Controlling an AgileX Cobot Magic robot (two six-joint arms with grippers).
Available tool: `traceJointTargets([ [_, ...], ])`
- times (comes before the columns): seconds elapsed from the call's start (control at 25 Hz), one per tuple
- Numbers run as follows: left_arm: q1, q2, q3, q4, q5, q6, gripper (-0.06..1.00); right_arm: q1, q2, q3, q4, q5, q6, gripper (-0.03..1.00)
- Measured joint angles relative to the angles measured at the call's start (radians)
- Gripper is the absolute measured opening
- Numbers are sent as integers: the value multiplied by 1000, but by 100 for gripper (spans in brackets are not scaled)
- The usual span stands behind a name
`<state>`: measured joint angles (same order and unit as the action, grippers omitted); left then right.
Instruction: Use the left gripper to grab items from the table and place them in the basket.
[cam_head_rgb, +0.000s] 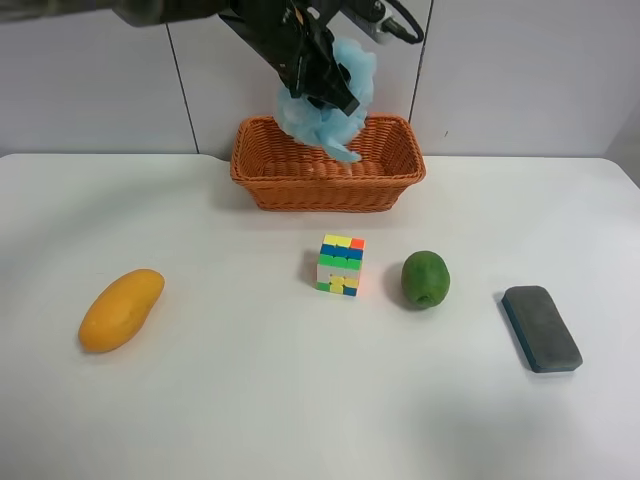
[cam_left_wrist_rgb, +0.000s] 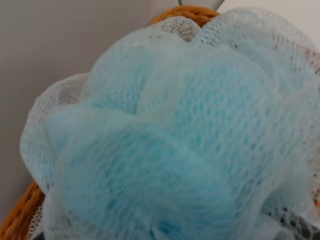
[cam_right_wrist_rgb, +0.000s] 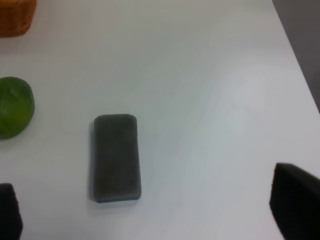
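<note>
The left gripper (cam_head_rgb: 325, 85) is clenched on the blue bath pouf (cam_head_rgb: 335, 115) and holds it over the basket (cam_head_rgb: 255, 170), which stands at the middle of the far edge of the table (cam_head_rgb: 200, 400). I think it is best to go a little lower over the centre and then release, because a light pouf can catch on the rim. The mango (cam_head_rgb: 120, 310), cube (cam_head_rgb: 340, 265), green fruit (cam_head_rgb: 425, 278) and eraser (cam_head_rgb: 540, 328) lie nearer the front edge, and nothing blocks the way. The right gripper (cam_right_wrist_rgb: 150, 212) is spread wide above the eraser.

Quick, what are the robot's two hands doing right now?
Left gripper: closed, holding the blue pouf.
Right gripper: open, holding nothing.
</note>
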<state>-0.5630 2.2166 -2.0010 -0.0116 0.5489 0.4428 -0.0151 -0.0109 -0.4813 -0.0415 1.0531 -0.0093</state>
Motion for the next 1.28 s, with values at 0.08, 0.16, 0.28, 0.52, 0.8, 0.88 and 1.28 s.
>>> traceJointTargets([
  [0.08, 0, 40, -24, -1, -2, 21, 44, 0, 0, 0, 0, 0, 0, 99],
  [0.16, 0, 68, -30, -1, -2, 32, 44, 0, 0, 0, 0, 0, 0, 99],
  [0.28, 0, 83, -31, -1, 0, 37, 44, 0, 0, 0, 0, 0, 0, 99],
  [0.52, 0, 83, -32, -1, -1, 40, 44, 0, 0, 0, 0, 0, 0, 99],
  [0.8, 0, 83, -32, -16, -29, 33, 95, 0, 0, 0, 0, 0, 0, 99],
  [0.88, 0, 83, -33, -20, -31, 31, 98, 0, 0, 0, 0, 0, 0, 99],
  [1.28, 0, 26, -33, 4, 180, -30, 99, 0, 0, 0, 0, 0, 0, 99],
])
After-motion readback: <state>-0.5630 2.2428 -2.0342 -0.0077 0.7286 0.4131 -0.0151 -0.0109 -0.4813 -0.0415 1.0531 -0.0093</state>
